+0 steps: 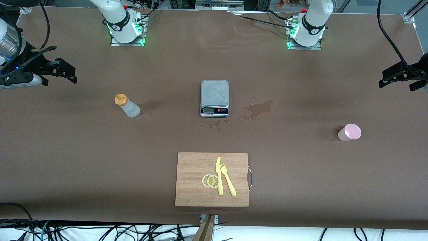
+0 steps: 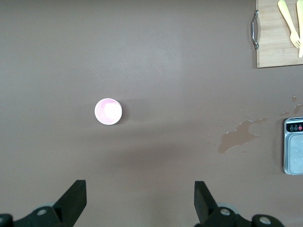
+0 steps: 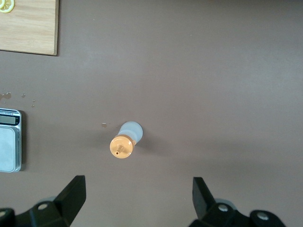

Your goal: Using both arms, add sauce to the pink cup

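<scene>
The bench (image 1: 301,187) wears a matt brown cover. The sauce bottle (image 1: 127,106) is translucent whitish plastic with an orange cap; the pink cup (image 1: 349,132) is smooth plastic. The kitchen scale (image 1: 214,98) has a brushed metal top. The cutting board (image 1: 194,167) is pale wood with a metal handle (image 1: 249,178), carrying a glossy yellow plastic knife (image 1: 219,175) and fork (image 1: 228,179).

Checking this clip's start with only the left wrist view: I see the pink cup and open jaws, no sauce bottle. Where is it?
Observer: The sauce bottle stands upright toward the right arm's end of the table, level with the scale.
Operator: Is the right gripper holding it?
Observer: No. The right gripper hangs open above it, touching nothing.
Operator: Anything on the cutting board besides the cutlery?
Observer: Two lemon slices lie beside the knife.
</scene>
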Controlling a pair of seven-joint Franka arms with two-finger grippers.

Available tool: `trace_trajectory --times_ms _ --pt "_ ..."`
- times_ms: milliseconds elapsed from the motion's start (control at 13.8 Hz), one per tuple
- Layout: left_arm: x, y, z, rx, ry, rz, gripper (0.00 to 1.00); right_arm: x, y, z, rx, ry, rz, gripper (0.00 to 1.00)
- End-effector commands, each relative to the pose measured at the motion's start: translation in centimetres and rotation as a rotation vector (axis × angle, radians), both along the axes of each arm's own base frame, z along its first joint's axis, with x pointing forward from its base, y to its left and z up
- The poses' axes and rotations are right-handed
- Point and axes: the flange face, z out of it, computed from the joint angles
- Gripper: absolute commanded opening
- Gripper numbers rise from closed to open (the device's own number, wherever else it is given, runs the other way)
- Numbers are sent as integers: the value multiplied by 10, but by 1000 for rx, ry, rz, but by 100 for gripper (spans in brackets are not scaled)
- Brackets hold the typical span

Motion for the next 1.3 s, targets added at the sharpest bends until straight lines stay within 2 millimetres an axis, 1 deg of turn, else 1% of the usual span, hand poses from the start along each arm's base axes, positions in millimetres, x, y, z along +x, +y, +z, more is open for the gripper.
trace_trajectory --times_ms 0,72,217,362,507,869,1231 --pt "3 2 7 13 -22 12 100 -1 0 4 1 4 -14 100" --pt "2 2 8 7 -21 15 100 -1 0 5 1 3 -14 100" --pt "-2 9 11 10 -20 -11 100 -1 0 5 1 3 -14 100" --pt "-3 8 13 15 -25 -37 100 -1 0 5 1 3 -14 100" --pt "-4 13 7 6 -3 -24 100 -1 0 5 1 3 -14 100" --pt "-3 14 4 10 8 51 100 -1 0 5 1 3 -14 100" --pt "-4 14 -1 9 20 49 100 -1 0 5 1 3 -14 100"
